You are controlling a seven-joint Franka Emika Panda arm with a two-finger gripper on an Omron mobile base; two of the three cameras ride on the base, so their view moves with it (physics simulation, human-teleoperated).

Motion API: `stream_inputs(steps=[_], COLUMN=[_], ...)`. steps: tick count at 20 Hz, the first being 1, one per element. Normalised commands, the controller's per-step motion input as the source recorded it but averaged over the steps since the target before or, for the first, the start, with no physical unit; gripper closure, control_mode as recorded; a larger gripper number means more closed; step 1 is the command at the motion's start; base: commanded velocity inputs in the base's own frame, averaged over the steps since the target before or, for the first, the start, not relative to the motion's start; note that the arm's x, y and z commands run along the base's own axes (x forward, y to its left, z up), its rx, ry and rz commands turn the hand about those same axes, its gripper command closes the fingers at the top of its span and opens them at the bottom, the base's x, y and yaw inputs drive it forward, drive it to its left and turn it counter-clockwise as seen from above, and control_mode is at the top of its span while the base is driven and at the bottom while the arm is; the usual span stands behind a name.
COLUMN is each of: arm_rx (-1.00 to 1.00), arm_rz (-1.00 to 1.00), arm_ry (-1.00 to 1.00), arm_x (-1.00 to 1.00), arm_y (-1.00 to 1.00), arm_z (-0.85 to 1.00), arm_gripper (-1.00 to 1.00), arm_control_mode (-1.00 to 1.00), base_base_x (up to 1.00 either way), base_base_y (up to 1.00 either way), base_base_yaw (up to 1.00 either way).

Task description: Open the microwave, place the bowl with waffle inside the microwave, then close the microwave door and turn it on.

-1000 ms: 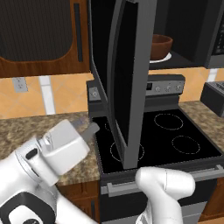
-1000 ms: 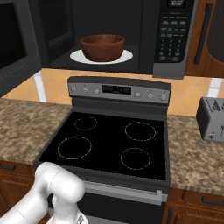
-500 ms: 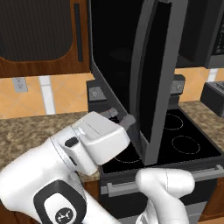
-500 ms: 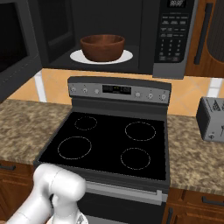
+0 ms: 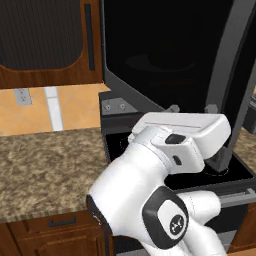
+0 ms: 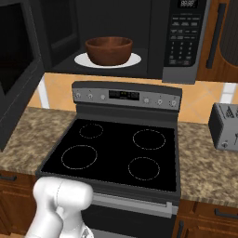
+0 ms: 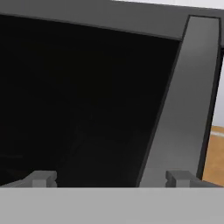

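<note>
- The bowl [image 6: 109, 50] sits on the white turntable plate [image 6: 132, 60] inside the microwave [image 6: 116, 37], roughly centred on the plate; its rim hides whatever lies inside, so the waffle cannot be made out.
- The microwave's cavity stands open above the stove [image 6: 114, 155], with its keypad panel [image 6: 182, 35] on the right side of the cavity.
- The microwave door [image 5: 170, 60] is swung out wide; in the left base view its black glass spans most of the upper frame, and its grey frame edge [image 5: 232, 80] slants down on the right, over the cooktop.
- In the right base view the same door shows at the far left edge, reaching out over the granite counter [image 6: 25, 142].
- The gripper [image 7: 111, 178] faces the door's dark glass at close range, with the door's grey handle running up from behind the right fingertip [image 7: 179, 177].
- Its jaws are spread wide apart with nothing between them; whether a tip touches the door cannot be told.
- The cooktop below the cavity is bare, its four burner rings uncovered.
- A toaster [image 6: 224, 126] stands on the counter to the right of the stove, well apart from the microwave opening.
- Wooden cabinets [image 5: 47, 42] flank the microwave.
</note>
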Motion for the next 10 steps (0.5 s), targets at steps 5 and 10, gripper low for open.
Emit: stream_inputs(steps=[5,10], arm_rx=[-0.02,-0.07], arm_rz=[0.29,0.13], arm_ry=[0.09,0.21], arm_x=[0.43,0.84], arm_y=[-0.99,-0.52], arm_z=[0.24,0.10], arm_gripper=[-1.00,-1.00], arm_control_mode=[-1.00,-1.00], base_base_x=[0.00,0.00], base_base_y=[0.00,0.00], base_base_yaw=[0.00,0.00])
